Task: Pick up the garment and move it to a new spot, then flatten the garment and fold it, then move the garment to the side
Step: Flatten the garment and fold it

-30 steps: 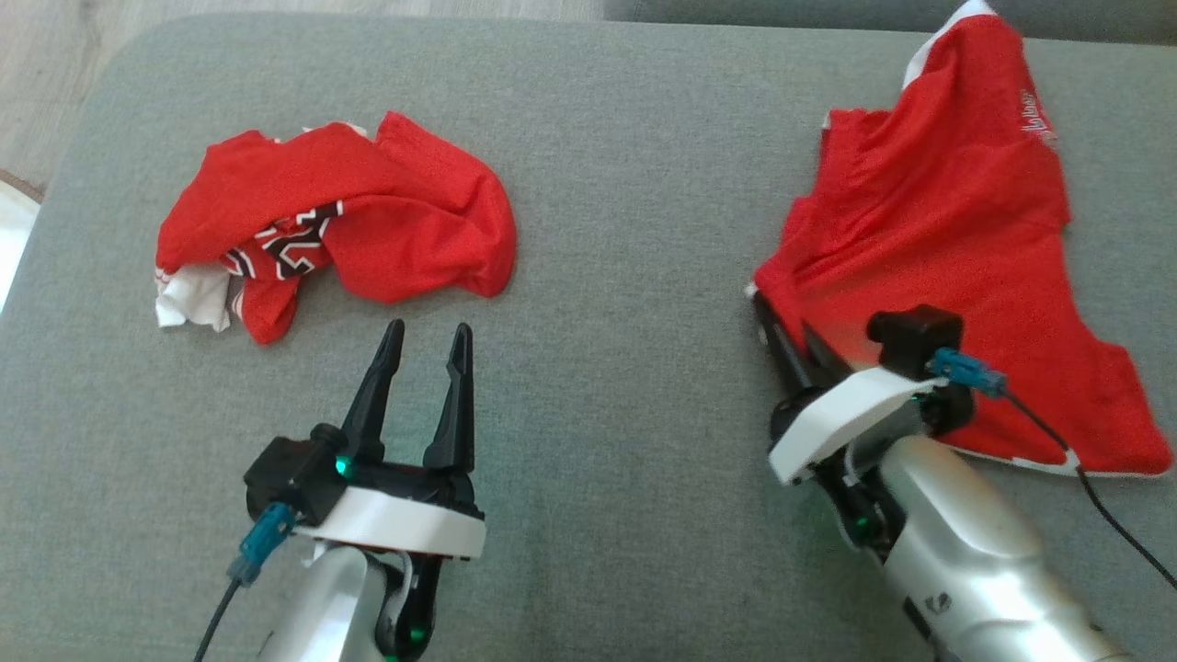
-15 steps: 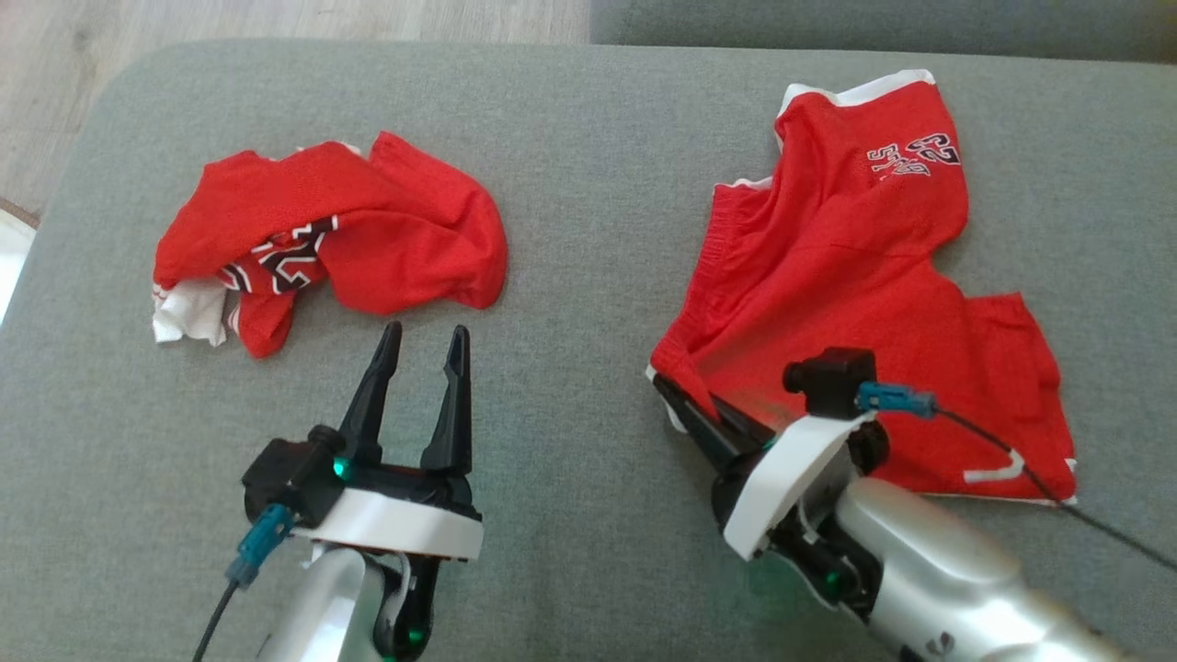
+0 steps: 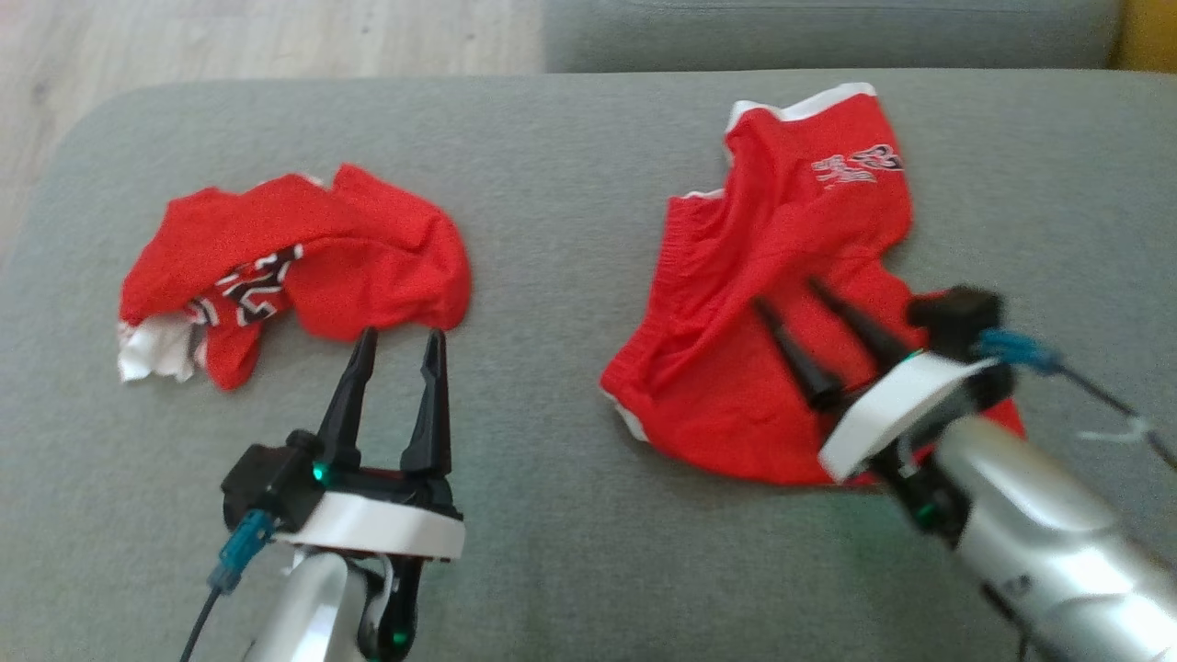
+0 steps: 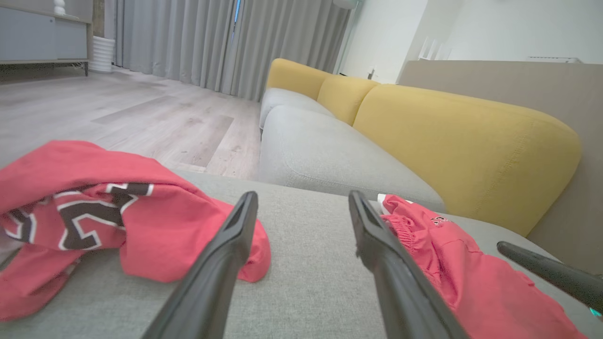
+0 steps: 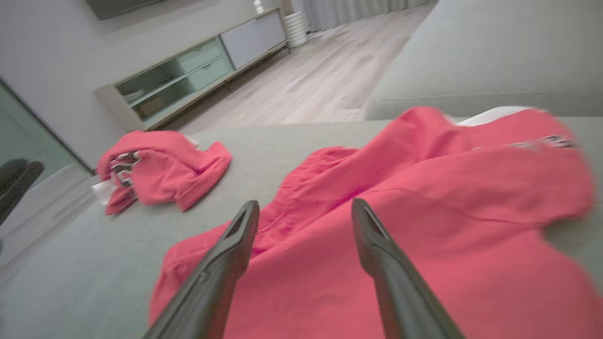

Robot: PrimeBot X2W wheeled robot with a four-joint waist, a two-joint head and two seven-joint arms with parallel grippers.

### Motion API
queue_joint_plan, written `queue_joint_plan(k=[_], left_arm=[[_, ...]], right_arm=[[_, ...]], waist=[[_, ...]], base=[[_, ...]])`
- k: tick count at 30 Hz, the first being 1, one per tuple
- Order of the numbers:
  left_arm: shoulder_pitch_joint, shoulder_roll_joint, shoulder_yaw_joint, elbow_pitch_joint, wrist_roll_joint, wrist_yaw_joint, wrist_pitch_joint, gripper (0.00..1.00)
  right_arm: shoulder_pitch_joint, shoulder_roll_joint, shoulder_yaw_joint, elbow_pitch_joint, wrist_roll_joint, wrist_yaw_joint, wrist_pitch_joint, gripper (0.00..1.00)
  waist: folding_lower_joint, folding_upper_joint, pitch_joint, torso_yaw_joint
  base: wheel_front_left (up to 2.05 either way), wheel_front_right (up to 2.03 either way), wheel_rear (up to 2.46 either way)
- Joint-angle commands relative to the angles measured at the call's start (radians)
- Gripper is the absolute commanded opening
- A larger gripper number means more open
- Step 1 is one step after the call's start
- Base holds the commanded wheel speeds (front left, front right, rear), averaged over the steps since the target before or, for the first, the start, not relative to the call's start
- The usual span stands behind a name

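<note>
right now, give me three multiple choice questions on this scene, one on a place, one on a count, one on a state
1. The right pincer is above: A) the shorts B) the crumpled jersey C) the wooden floor
2. Red garments on the grey cushion: A) one B) two C) three
3. The right pincer's jaws are: A) shut on cloth B) apart, gripping nothing C) shut and empty

Key: 1 A, red shorts cloth lies under it in the head view; 2 B, the jersey at left, the shorts at right; 3 B, both fingers stand spread over the cloth.
</note>
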Motion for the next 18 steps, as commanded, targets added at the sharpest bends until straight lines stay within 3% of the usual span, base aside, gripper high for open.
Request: queue_joint_plan(k=[1,6,10,14,18], left_arm=[[-0.004,0.006,0.043,-0.028,0.010,0.005,-0.005,1.00],[0.001,0.006,0.066,-0.034,0.020,0.003,-0.005,1.00],[0.001,0.006,0.071,-0.042,0.015,0.002,-0.005,1.00],[-0.002,0.006,0.053,-0.050,0.001,0.002,-0.005,1.00],[-0.007,0.006,0.038,-0.049,-0.010,0.001,-0.005,1.00]], right_arm=[[0.009,-0.022,-0.047,-0.018,-0.035,0.005,-0.017,1.00],[0.129,-0.012,-0.435,-0.124,-0.288,0.005,-0.019,1.00],[0.321,0.096,-0.728,-0.255,-0.527,0.005,-0.019,1.00],[0.462,0.221,-0.872,-0.356,-0.685,0.005,-0.019,1.00],[0.514,0.274,-0.900,-0.397,-0.744,0.005,-0.020,1.00]], waist=[[0.0000,0.0000,-0.008,-0.024],[0.0000,0.0000,-0.008,-0.084],[0.0000,0.0000,-0.006,-0.127],[0.0000,0.0000,0.000,-0.156],[0.0000,0.0000,0.004,-0.171]], base=[[0.00,0.00,0.00],[0.00,0.00,0.00],[0.00,0.00,0.00],[0.00,0.00,0.00],[0.00,0.00,0.00]])
